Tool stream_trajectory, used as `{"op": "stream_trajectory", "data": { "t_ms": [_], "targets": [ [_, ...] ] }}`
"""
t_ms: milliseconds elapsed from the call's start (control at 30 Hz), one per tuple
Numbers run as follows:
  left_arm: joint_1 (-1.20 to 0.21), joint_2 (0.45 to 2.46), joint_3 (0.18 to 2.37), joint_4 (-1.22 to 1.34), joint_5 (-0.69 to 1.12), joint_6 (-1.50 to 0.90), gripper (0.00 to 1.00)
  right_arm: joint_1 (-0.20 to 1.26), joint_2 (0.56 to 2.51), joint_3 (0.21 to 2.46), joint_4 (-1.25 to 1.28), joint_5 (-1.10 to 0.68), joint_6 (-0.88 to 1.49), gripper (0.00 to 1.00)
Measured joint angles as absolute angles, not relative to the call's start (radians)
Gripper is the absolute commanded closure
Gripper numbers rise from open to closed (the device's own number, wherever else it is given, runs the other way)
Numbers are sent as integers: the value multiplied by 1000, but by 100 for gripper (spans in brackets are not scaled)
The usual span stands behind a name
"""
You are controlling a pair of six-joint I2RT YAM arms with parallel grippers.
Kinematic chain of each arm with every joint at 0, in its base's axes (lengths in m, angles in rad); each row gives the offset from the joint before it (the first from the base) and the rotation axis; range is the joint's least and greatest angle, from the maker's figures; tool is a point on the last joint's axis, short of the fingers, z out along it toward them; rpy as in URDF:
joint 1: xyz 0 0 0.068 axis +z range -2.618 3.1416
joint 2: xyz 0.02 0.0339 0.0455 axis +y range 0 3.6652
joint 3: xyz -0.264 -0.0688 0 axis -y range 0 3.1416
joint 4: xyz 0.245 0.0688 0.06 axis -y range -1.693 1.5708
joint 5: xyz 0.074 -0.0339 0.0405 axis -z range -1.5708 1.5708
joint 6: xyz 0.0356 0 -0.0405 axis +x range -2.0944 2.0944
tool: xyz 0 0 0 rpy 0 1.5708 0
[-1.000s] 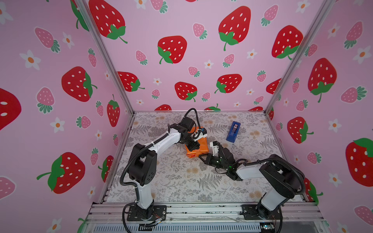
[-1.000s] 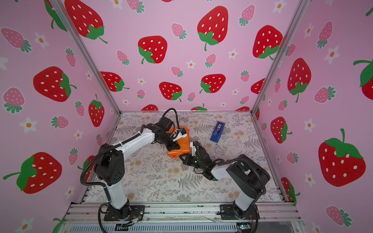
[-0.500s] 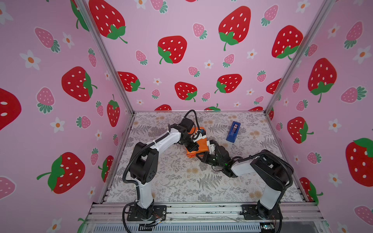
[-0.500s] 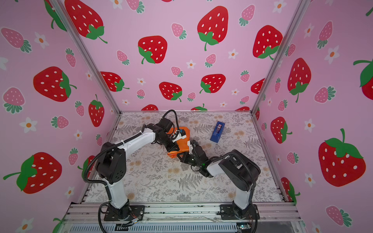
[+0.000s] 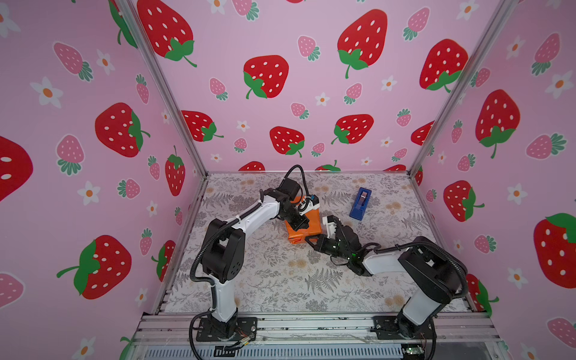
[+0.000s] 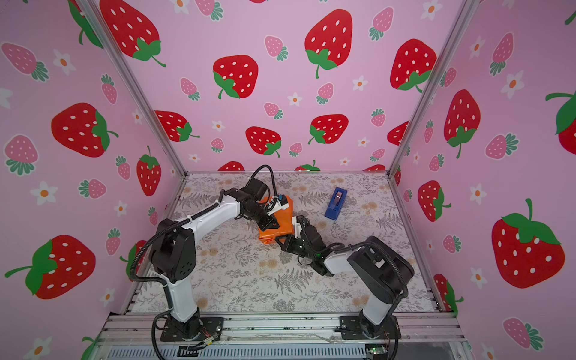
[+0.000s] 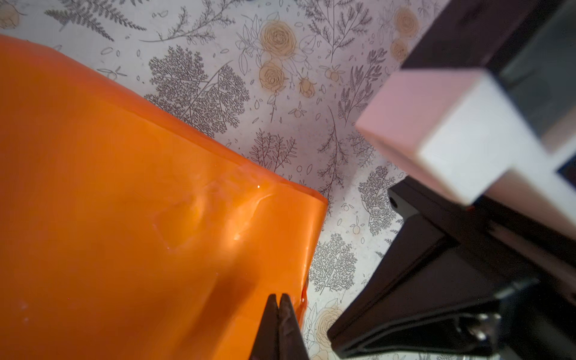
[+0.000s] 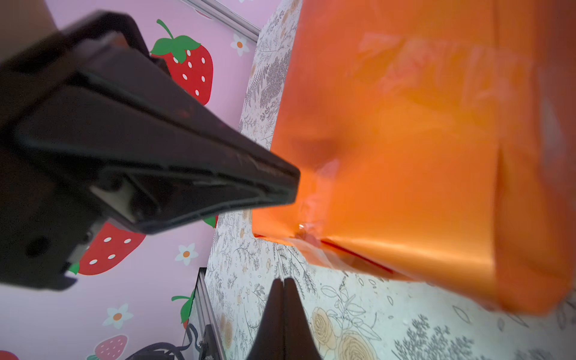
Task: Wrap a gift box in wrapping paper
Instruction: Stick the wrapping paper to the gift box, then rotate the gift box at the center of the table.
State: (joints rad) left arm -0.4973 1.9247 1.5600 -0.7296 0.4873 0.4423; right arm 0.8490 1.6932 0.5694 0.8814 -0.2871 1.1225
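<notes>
- Orange wrapping paper (image 5: 312, 224) (image 8: 405, 140) is folded all round into a box shape, with the shiny side out.
- It sits on the grey flowery table cover (image 5: 280, 280), a little toward 12 o'clock from the middle in both top views.
- The gift box is covered by the paper and cannot be seen.
- The left gripper (image 5: 304, 222) (image 7: 279, 302) reaches in from 9 o'clock and lies over the top of the paper.
- Its two fingers are pressed together with nothing between them.
- Its tip touches the paper, and a small dent shows there in the right wrist view.
- The right gripper (image 5: 308, 240) (image 8: 283, 285) comes in from 4 o'clock.
- Its fingers are pressed together too and hold nothing.
- Its tip is well above the table at the paper's 6 o'clock edge, just beside it. I cannot tell if it touches.
- A blue tape dispenser (image 5: 360, 202) lies on the table cover at 2 o'clock from the paper, apart from it.
</notes>
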Motion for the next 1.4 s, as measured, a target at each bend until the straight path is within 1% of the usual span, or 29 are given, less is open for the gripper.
{"op": "stream_trajectory", "data": {
  "t_ms": [200, 500, 733, 800, 867, 900, 967, 1033, 1100, 1133, 1200, 1300, 1367, 1400],
  "targets": [
    [-489, 1988, 1570, -733, 506, 440, 100, 849, 1731, 556, 879, -307, 1124, 100],
    [-481, 1985, 1563, -725, 514, 440, 100, 836, 1803, 626, 881, -304, 1113, 100],
    [-477, 1924, 1520, -709, 484, 421, 100, 791, 1779, 632, 862, -321, 1097, 100],
    [-472, 1882, 1503, -697, 459, 403, 96, 778, 1727, 617, 838, -333, 1082, 100],
    [-462, 1821, 1472, -661, 423, 373, 79, 760, 1653, 604, 791, -352, 1057, 100],
    [-453, 1783, 1449, -639, 404, 348, 74, 748, 1607, 601, 760, -361, 1040, 100],
    [-422, 1709, 1399, -589, 384, 287, 67, 715, 1534, 603, 698, -377, 992, 92],
    [-368, 1631, 1329, -524, 377, 204, 65, 671, 1487, 624, 613, -387, 931, 76],
    [-303, 1578, 1267, -472, 382, 125, 64, 621, 1486, 675, 522, -393, 867, 61],
    [-268, 1561, 1235, -446, 390, 89, 63, 597, 1500, 711, 474, -396, 834, 58],
    [-213, 1558, 1198, -419, 405, 36, 62, 557, 1551, 791, 397, -419, 776, 53],
    [-180, 1602, 1178, -398, 452, -19, 61, 517, 1670, 926, 305, -474, 696, 51],
    [-170, 1650, 1172, -378, 503, -54, 57, 512, 1744, 989, 260, -517, 657, 51],
    [-167, 1671, 1171, -369, 523, -65, 56, 513, 1768, 1002, 249, -536, 649, 53]
  ]
}}
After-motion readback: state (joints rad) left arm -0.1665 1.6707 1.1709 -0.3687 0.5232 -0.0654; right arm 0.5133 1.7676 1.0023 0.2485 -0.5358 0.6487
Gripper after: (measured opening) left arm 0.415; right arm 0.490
